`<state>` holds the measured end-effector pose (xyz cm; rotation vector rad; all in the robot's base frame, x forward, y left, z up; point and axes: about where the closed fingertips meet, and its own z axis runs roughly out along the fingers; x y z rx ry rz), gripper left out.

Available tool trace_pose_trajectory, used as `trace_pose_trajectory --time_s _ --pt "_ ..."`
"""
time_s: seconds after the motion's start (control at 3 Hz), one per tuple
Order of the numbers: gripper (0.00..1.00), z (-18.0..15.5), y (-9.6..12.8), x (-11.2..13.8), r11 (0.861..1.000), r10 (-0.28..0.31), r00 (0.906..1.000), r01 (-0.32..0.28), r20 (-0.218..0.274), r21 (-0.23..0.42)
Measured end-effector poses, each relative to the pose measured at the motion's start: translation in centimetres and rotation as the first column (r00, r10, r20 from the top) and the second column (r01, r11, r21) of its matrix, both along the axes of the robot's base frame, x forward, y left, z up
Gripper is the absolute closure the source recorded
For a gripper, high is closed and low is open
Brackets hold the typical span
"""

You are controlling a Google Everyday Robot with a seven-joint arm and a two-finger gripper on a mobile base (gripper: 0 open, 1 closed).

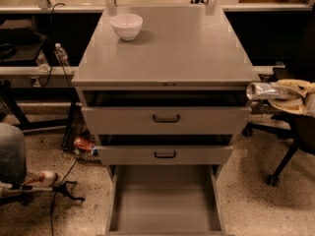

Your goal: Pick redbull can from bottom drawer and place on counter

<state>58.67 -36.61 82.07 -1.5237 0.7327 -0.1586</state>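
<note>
My gripper [278,92] reaches in from the right edge, its cream fingers [297,86] shut on the redbull can [261,90]. The silvery can lies sideways in the grip, end pointing left, just right of the cabinet, a little below the counter [167,48] and level with the top drawer. The bottom drawer [165,200] is pulled out and its grey floor shows nothing on it. The two upper drawers with black handles stand slightly open.
A white bowl [126,26] sits on the counter's back left. A reddish-orange can [83,144] lies on the floor left of the cabinet, and a clear bottle [60,54] stands on the left shelf. An office chair base [285,161] is at the right. A person's knee [11,151] is at the left.
</note>
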Motion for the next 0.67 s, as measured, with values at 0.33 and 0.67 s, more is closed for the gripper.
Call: trace_pose_trajectory --time_s 0.33,0.67 --pt "1.0 2.9 -0.6 1.8 0.998 0.039 0.9992 -0.04 -0.011 -0.057" --pt "1.0 7.1 -2.8 2.7 0.987 0.008 0.9976 0.003 0.069 -0.161"
